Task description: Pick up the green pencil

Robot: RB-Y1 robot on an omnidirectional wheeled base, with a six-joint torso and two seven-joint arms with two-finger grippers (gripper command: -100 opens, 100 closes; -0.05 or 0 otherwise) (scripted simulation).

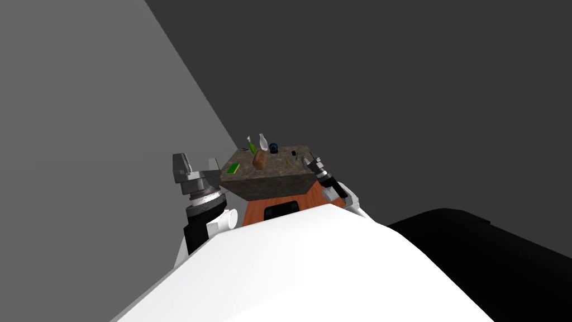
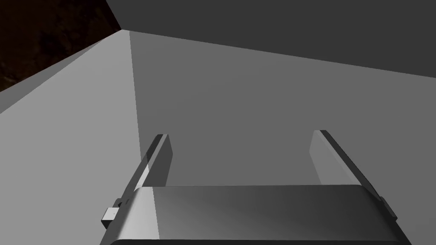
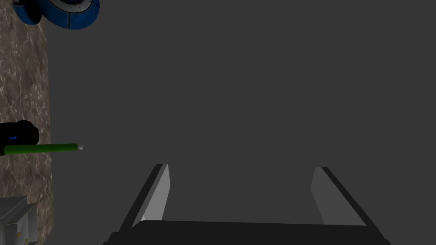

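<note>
Plainly, the right tool (image 3: pixel 240 193) was the nearer one. In the head view it hung at the right-hand edge of the stone-patterned worktop (image 1: pixel 268 180), while the left tool (image 1: pixel 195 167) stood raised off the opposite side, well apart from the task's thing. Both tools were wide, with nothing between their fingers.

The green pencil (image 3: pixel 42 148) stood upright on the worktop in from that right edge, its pale tip pointing up. A small black object (image 3: pixel 19 134) sat just beside it, perhaps touching, and a blue round thing (image 3: pixel 64 12) stood near the middle of the back edge.

From the right wrist camera the pencil sat off to one side of the tool, outside the gap between the fingers. Its long axis ran in line with the fingers' spread, not across it. We judged that the coming move would call for a sideways shift over the rim and a turn of the wrist, so the fingers could close across the shaft.
</note>
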